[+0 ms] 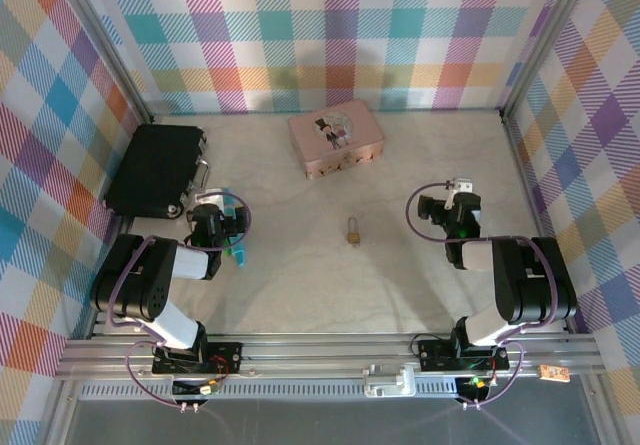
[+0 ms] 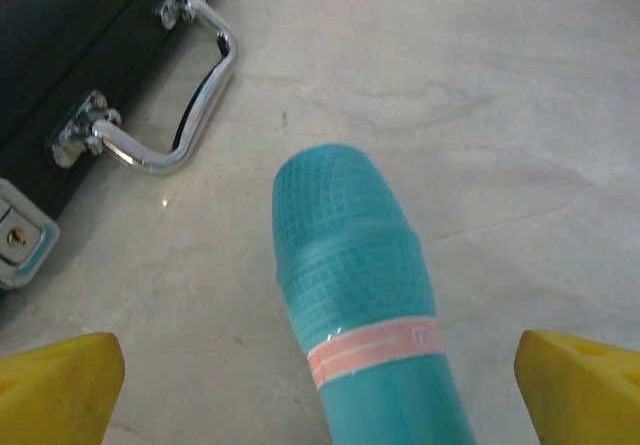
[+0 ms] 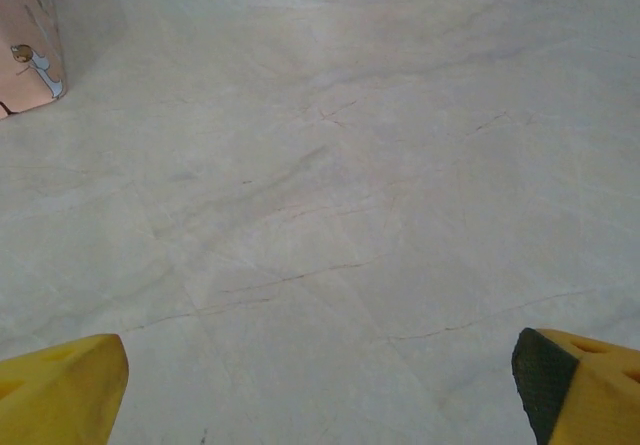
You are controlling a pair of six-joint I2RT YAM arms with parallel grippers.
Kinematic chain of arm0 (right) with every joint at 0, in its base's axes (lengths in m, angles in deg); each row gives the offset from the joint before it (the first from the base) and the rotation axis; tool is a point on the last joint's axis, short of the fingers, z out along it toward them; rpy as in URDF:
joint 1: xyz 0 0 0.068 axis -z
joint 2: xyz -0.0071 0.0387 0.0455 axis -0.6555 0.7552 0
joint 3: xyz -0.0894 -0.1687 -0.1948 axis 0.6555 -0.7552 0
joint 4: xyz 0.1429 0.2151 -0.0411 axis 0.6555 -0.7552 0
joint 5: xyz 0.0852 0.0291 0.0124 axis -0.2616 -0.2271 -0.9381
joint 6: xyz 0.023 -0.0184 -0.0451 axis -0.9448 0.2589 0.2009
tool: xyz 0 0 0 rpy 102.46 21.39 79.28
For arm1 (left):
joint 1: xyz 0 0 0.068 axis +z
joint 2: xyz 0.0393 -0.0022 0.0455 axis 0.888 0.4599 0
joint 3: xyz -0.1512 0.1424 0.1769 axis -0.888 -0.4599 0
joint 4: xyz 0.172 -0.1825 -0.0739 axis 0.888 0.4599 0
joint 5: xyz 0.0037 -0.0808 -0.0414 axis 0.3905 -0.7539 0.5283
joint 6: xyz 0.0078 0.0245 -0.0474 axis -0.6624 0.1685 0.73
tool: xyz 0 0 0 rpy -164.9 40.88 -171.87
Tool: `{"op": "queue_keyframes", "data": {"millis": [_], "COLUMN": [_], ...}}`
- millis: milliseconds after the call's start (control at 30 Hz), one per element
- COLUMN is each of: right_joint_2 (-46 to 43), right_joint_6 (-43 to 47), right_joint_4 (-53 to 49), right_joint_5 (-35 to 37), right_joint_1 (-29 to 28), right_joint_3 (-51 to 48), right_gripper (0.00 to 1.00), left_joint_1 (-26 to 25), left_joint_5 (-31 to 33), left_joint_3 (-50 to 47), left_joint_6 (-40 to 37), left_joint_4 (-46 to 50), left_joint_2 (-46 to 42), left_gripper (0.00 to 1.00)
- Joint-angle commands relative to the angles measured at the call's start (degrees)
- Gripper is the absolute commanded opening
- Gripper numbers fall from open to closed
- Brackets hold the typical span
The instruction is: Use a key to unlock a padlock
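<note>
While the padlock (image 1: 354, 231) lies small and brass-coloured on the pale marbled table (image 1: 300, 285), we find it roughly midway between the two arms, on the near side of the pink box (image 1: 336, 143) and well apart from it. As far as we can make out at that size, its thin shackle points toward the far wall. Neither gripper touches it. From above, the left gripper (image 1: 222, 223) sits to the padlock's left, just beside the near right corner of the black case (image 1: 155, 170). In its wrist camera the two yellow fingers (image 2: 60, 385) stand far apart at the bottom corners, so we read that gripper as spread wide. Between them a teal ribbed cylinder (image 2: 350, 295) with a pink band reaches forward over the table with a gap on each side. It rests on the surface and nothing carries it. The case's chrome handle (image 2: 185, 95) and one latch show at the upper left of that view. The right gripper (image 1: 455, 203) sits to the padlock's right, well apart from it. Its own camera shows its yellow fingers (image 3: 60, 385) equally wide apart, with bare table between them and nothing gripped. A corner of the pink box with a small printed figure shows at the upper left of that view.
</note>
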Motion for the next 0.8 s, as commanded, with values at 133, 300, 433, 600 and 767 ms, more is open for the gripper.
{"op": "queue_keyframes", "data": {"millis": [133, 300, 433, 600, 767], "right_joint_2": [0.3, 0.1, 0.2, 0.3, 0.2], "right_joint_6": [0.6, 1.8, 1.8, 1.8, 1.8], "right_joint_4": [6.4, 4.9, 5.0, 5.0, 5.1], "right_joint_5": [-2.1, -5.1, -5.1, -5.1, -5.0], "right_joint_1": [0.4, 0.4, 0.4, 0.4, 0.4], "right_joint_3": [-0.5, 0.2, 0.2, 0.2, 0.1], "right_gripper": [0.99, 0.99, 0.99, 0.99, 0.99], "left_joint_1": [1.0, 1.1, 1.1, 1.1, 1.1], "left_joint_5": [-1.6, -1.8, -1.8, -1.8, -1.8], "left_joint_3": [1.8, 1.8, 1.8, 1.7, 1.7], "left_joint_6": [0.7, 0.6, 0.8, 0.8, 0.8], "left_joint_4": [-2.7, -2.7, -2.7, -2.9, -2.8], "left_joint_2": [0.0, 0.0, 0.0, -0.1, -0.1], "left_gripper": [1.0, 1.0, 1.0, 1.0, 1.0]}}
